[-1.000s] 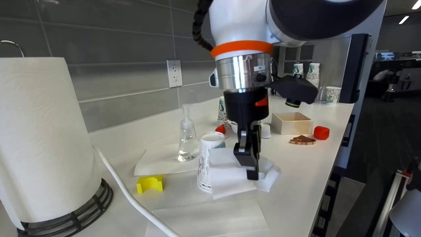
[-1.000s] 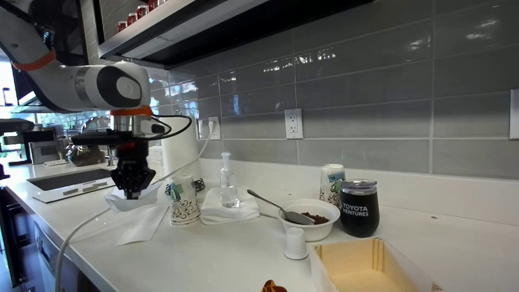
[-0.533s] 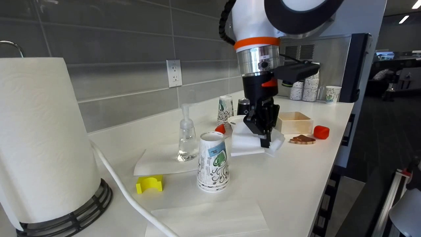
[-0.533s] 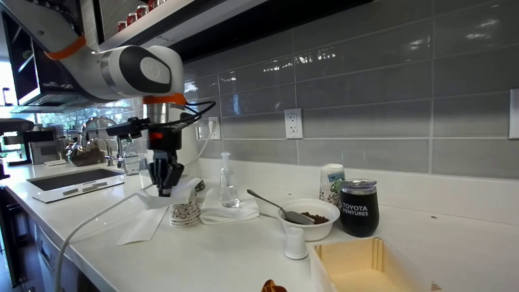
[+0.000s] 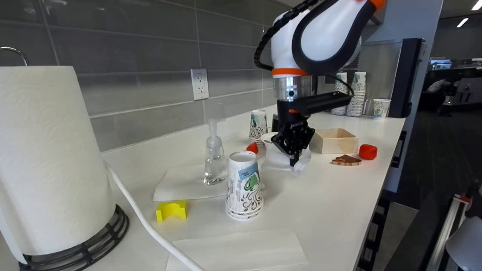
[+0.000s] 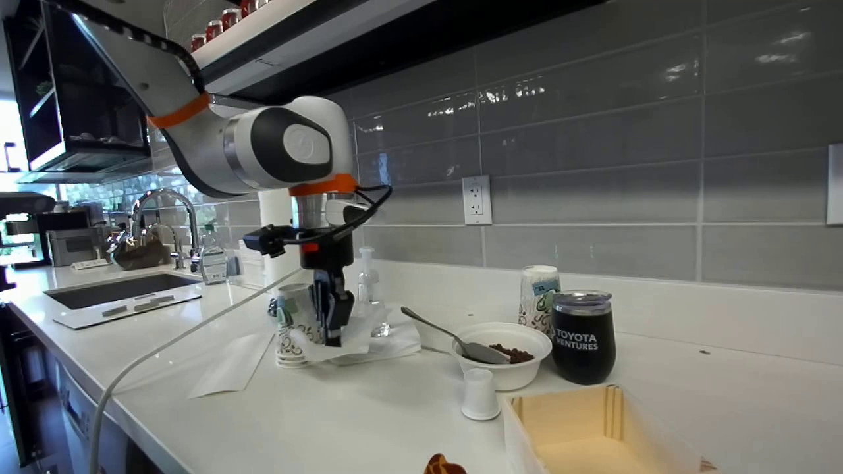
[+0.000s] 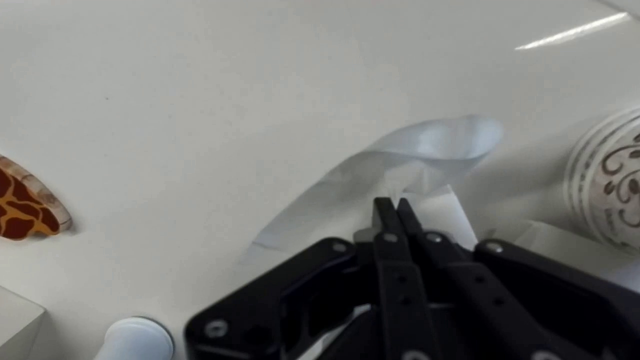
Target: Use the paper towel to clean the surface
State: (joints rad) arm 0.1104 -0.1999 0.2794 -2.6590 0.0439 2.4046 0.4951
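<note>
My gripper [image 5: 294, 159] is shut on a crumpled white paper towel [image 5: 276, 159], in both exterior views. In the wrist view, the two black fingertips [image 7: 392, 202] are together and pinch the paper towel [image 7: 320, 212], which spreads out below them. In an exterior view the gripper [image 6: 334, 337] is in front of the clear soap bottle, beside the upside-down paper cups, with the towel [image 6: 359, 334] low over the white counter [image 6: 316, 415]. I cannot tell whether the towel touches the counter all along. The soap bottle is partly hidden by the towel and gripper there.
Stacked paper cups [image 5: 244, 188], the soap bottle [image 5: 215, 162] on a flat towel, a yellow block [image 5: 171, 210] and a towel roll [image 5: 49, 158] stand around. A white bowl with a spoon [image 6: 504, 375], black tumbler [image 6: 584, 339], small white cup [image 6: 480, 395] and wooden box [image 6: 593, 428] stand beyond.
The gripper, holding the towel, has moved along the counter past the stacked cups, away from the towel roll. The other objects have not moved.
</note>
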